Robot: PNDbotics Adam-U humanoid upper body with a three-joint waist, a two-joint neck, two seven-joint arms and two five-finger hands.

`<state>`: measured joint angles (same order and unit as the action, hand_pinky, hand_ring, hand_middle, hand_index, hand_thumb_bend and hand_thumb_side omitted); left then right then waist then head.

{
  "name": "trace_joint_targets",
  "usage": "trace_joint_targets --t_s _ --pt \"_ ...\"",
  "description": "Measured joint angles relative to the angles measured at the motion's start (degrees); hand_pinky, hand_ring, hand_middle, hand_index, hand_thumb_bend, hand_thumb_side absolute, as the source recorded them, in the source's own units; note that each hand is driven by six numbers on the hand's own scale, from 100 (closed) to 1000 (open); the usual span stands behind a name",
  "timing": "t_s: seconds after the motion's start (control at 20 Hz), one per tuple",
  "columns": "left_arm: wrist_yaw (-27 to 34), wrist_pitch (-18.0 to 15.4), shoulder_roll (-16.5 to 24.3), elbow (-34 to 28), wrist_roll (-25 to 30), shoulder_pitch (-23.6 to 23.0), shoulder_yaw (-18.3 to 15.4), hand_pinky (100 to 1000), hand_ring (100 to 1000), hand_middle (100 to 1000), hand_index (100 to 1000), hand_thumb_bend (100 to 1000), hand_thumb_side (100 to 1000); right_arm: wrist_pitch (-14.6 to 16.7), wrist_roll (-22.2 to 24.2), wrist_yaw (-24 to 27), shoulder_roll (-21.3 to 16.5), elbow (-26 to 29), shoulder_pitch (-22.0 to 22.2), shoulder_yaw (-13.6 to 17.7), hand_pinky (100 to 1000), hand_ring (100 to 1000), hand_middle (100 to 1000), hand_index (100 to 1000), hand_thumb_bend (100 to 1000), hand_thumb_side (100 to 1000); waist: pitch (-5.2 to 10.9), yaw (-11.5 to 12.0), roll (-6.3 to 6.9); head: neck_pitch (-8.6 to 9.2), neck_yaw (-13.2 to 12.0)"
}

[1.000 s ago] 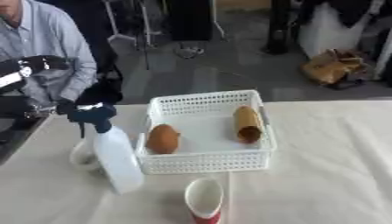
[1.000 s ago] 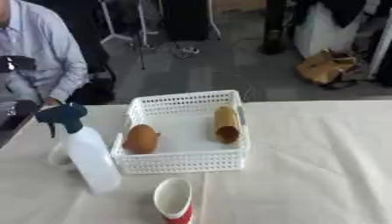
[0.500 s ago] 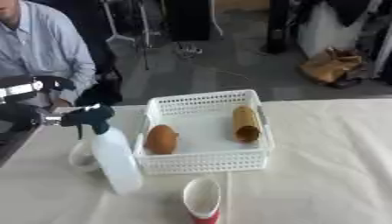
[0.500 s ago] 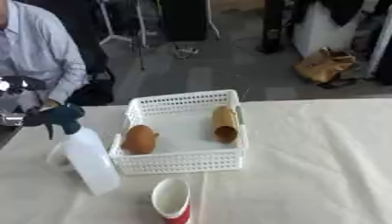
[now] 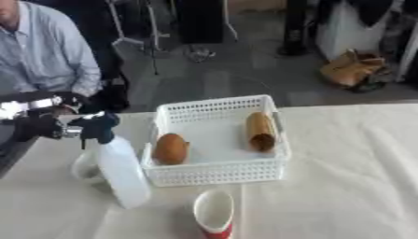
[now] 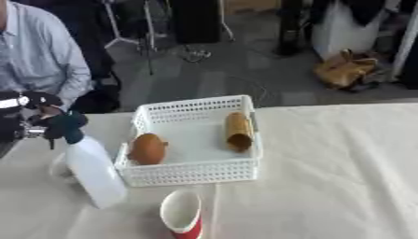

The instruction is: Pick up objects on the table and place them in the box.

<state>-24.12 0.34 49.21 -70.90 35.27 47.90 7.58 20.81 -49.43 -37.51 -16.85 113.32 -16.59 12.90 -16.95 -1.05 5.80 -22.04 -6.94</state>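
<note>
A white spray bottle (image 5: 122,173) with a dark blue trigger head (image 5: 100,127) stands on the table, left of the white basket (image 5: 216,176). My left hand (image 5: 39,127) is at the far left, level with the trigger head and right up against it. It does not hold the head. Inside the basket lie a brown onion on the left and a long brown roll (image 5: 261,130) on the right. A red and white paper cup (image 5: 214,214) stands in front of the basket. My right hand shows in neither view.
A white rounded thing (image 5: 81,164) sits just behind and left of the bottle. The cream tablecloth (image 5: 351,177) stretches bare to the right of the basket. The table's far edge runs just behind the basket, with floor and bags beyond.
My left hand has come down from the upper left to the level of the spray bottle's trigger head. The basket, its contents and the cup have stayed put.
</note>
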Motion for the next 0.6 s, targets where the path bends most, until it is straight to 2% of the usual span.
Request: trace_joint_targets --t_s 0.25,0.6 --pt "-0.26 -0.51 -1.19 1.39 0.72 0.48 0.31 1000 1000 1000 1000 813 753 -0.05 -0.05 0.08 0.0 0.0 0.0 0.0 701 826 662 735 100 1000 -0.09 -0.25 0.0 0.01 -0.34" --pt "-1.86 -1.83 -2.29 3.26 2.71 1.63 0.57 1000 1000 1000 1000 766 786 -0.13 -0.13 0.23 0.0 0.0 0.0 0.0 701 826 659 733 100 1000 -0.16 -0.47 0.01 0.01 -0.56"
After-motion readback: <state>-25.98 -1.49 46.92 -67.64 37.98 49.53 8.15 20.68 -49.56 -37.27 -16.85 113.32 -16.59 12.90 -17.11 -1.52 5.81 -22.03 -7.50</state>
